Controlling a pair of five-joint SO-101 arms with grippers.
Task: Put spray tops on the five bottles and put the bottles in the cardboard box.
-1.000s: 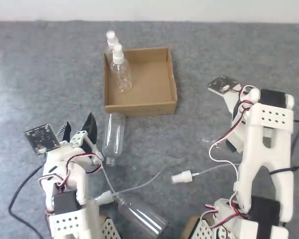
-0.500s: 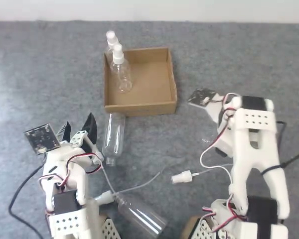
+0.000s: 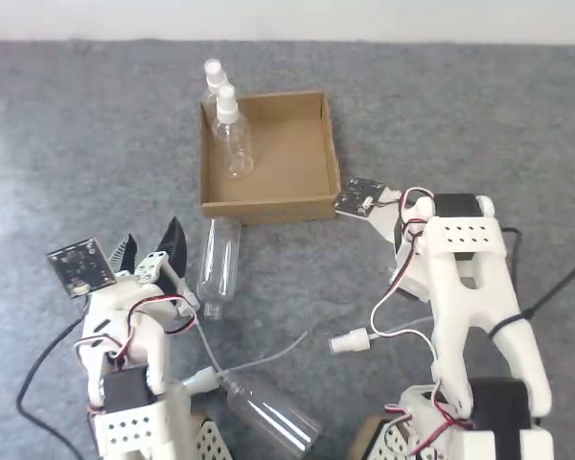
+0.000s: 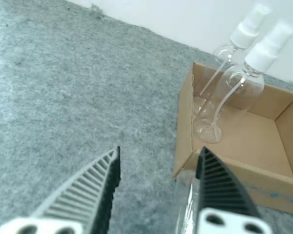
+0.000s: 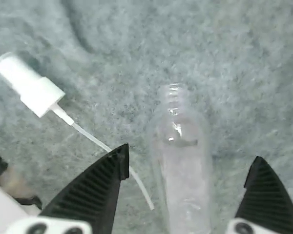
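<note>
Plainly both gape empty — right gripper (image 5: pixel 190 152) straddles a capless bottle (image 5: pixel 181 161), seemingly untouched; left gripper (image 4: pixel 160 151) near cardboard box (image 4: pixel 185 122).

Box at back centre of worktop, bottles and spray tops in front, one arm either side.
Box (image 3: pixel 297 196) sits on the worktop (image 3: pixel 77 144); capped bottle (image 3: pixel 232 139) stands in it by the left wall, second capped bottle (image 3: pixel 211 79) at the far-left corner behind it, in or out cannot tell. Uncapped bottle (image 3: pixel 218 264) lies just before the box's front-left corner, left claw (image 3: pixel 153 235) just left of it, jaws apart. Front bottle (image 3: pixel 273 412) lies at the near edge, spray top (image 3: pixel 199 380) at its neck. Loose spray top (image 3: pixel 350 340) lies right of centre. Right claw (image 5: pixel 190 153), jaws apart, straddles another bare bottle (image 5: pixel 181 175) before the box's front-right corner.
</note>
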